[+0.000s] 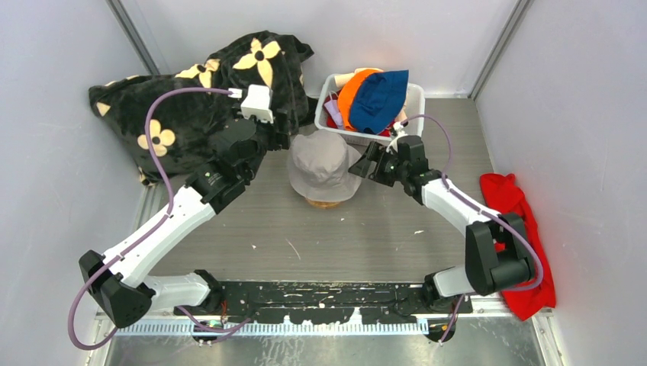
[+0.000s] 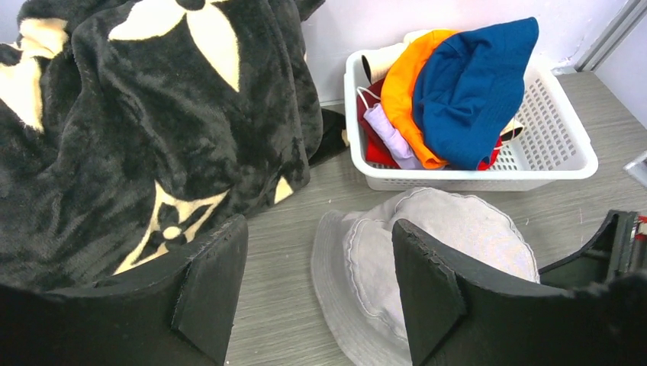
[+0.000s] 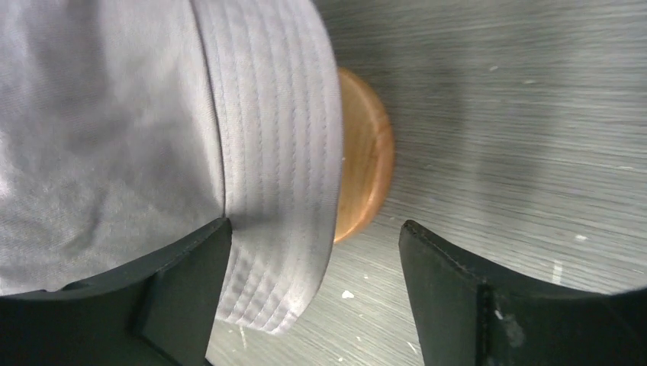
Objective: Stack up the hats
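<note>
grey hat on stand, both grippers open beside it

the grey hat point(image 1: 322, 164) sits crown up over a round wooden stand point(image 1: 324, 202) at mid table point(image 1: 343, 244). its brim hangs past the stand on the right. right gripper point(image 1: 362, 165) is at the hat's right edge, jaws wide apart. one finger lies over the brim and the other over bare table, nothing pinched. left gripper point(image 2: 319, 229) hangs just left of the hat, jaws apart, empty. behind the hat is a white basket point(image 1: 416, 95) with the blue hat point(image 1: 379, 99) on top of the orange hat point(image 1: 352, 95). a lilac hat point(image 2: 389, 133) and bits of red and cream cloth show underneath. black flowered blanket point(image 1: 175, 114) far left, red cloth point(image 1: 507, 194) at right edge.
</note>
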Available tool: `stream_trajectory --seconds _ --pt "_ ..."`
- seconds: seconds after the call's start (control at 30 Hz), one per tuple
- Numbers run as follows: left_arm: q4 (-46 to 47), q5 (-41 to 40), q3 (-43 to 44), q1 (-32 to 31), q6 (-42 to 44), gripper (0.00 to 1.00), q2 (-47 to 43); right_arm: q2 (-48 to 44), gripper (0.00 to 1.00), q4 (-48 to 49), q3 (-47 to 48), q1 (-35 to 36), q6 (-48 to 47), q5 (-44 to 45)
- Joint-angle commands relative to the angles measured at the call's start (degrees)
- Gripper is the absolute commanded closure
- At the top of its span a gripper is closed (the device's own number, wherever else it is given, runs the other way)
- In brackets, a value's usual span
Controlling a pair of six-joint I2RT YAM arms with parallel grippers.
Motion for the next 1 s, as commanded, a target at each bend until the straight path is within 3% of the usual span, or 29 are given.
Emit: stream_trajectory --seconds 0.0,0.13,0.3,0.6,0.8,0.97 --pt "1.7 -1.1 2.2 0.3 1.0 0.30 -0.1 -6.8 0.14 -9.5 7.0 -0.9 -4.0 11.8" --pt "1.7 -1.0 2.4 0.3 0.6 0.30 0.2 -10.0 0.10 -11.4 10.5 -1.7 -5.0 16.9" --pt "0.9 -0.3 4.6 0.3 0.3 0.30 1.5 -5.2 0.12 -14.2 23.1 -1.8 -6.8 20.7" --pt "-2.0 0.9 10.4 0.4 0.3 0.30 3.4 15.3 0.16 -18.7 48.8 -4.8 -7.7 22.0" --pt "-1.5 1.0 9.0 0.4 0.3 0.30 2.9 30.3 0.19 -25.0 68.2 -5.5 -9.9 21.8" --pt "-1.7 0.5 8.0 0.4 0.6 0.30 2.3 39.4 0.21 -28.0 78.5 -5.6 -10.7 22.9"
